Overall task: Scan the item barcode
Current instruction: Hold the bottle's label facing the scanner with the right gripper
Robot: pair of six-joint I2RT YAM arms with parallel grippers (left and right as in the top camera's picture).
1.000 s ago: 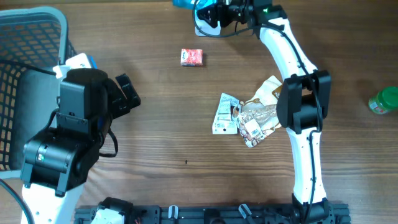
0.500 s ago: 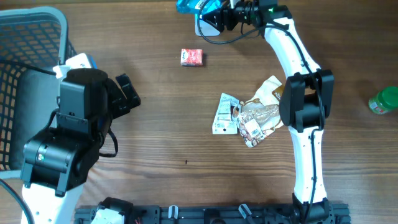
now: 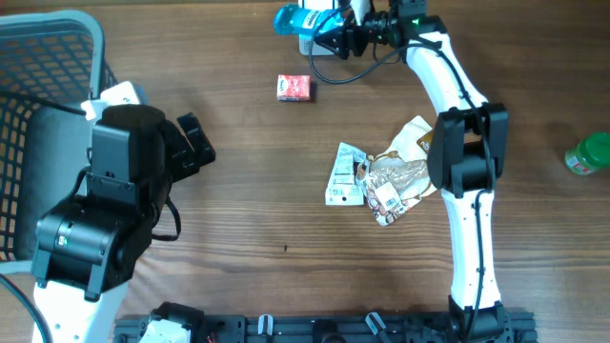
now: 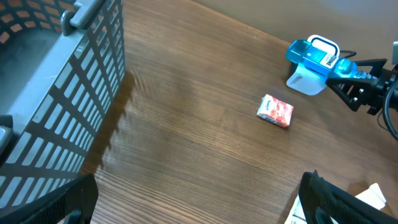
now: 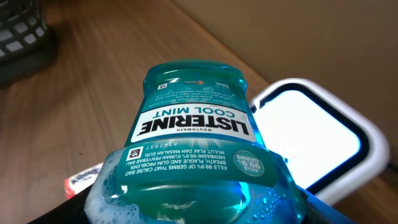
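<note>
Grey plastic mesh forms the basket (image 3: pixel 57 29) at ten o'clock on the wooden table (image 3: pixel 267 210). The left arm covers much of it from above, so we cannot tell what lies inside. A white-and-blue part of the left arm shows at the basket's right rim. The left claw (image 3: pixel 195 141) hangs near nine o'clock with its jaws spread as wide as they go and nothing between them.

Further right, a small red packet (image 3: pixel 294 88) lies flat on the wood toward eleven o'clock, apart from everything else. At twelve o'clock we find the task's item, a teal Listerine bottle (image 5: pixel 193 134), labelled Cool Mint, lifted off the table and lying on its side. The right claw (image 3: pixel 329 29) grips it at one end, its jaws parted fairly wide and closed on the bottle's body. Teal liquid topped with foam shows inside the bottle near the claw. Just beside and below it stands the white scanner (image 5: pixel 314 134), its window glowing white.

Near the centre a heap of packets (image 3: pixel 381 176) lies overlapping, close against the right arm. At three o'clock a green bottle (image 3: pixel 591 152) sits by the table's edge.
</note>
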